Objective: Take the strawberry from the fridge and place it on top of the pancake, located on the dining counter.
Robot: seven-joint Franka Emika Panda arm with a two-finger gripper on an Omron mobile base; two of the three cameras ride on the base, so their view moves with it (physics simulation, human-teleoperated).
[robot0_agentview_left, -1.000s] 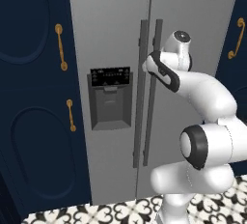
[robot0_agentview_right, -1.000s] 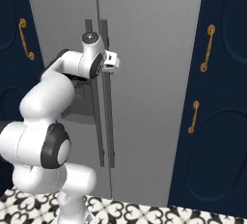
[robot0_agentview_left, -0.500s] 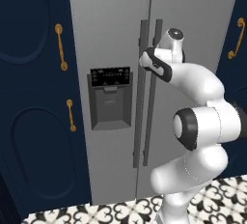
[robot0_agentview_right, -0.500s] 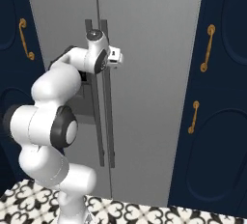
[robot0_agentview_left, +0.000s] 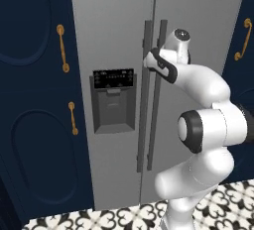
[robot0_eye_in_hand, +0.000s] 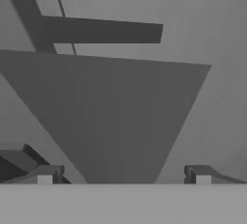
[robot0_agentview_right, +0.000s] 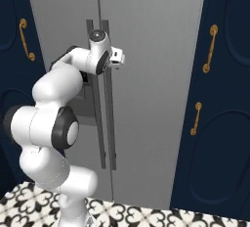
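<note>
Ahead of my fingers [robot0_eye_in_hand: 45, 174] I count one fridge [robot0_agentview_left: 114, 35] with two doors and two long dark handles [robot0_agentview_left: 145, 95], one dispenser recess [robot0_agentview_left: 114, 100], and four gold cabinet handles [robot0_agentview_left: 61, 47], two on either side.

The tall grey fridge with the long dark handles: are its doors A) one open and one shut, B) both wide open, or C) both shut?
C: both doors of the tall grey fridge lie flush with no gap, and the gripper is only up at the long dark handles.
</note>
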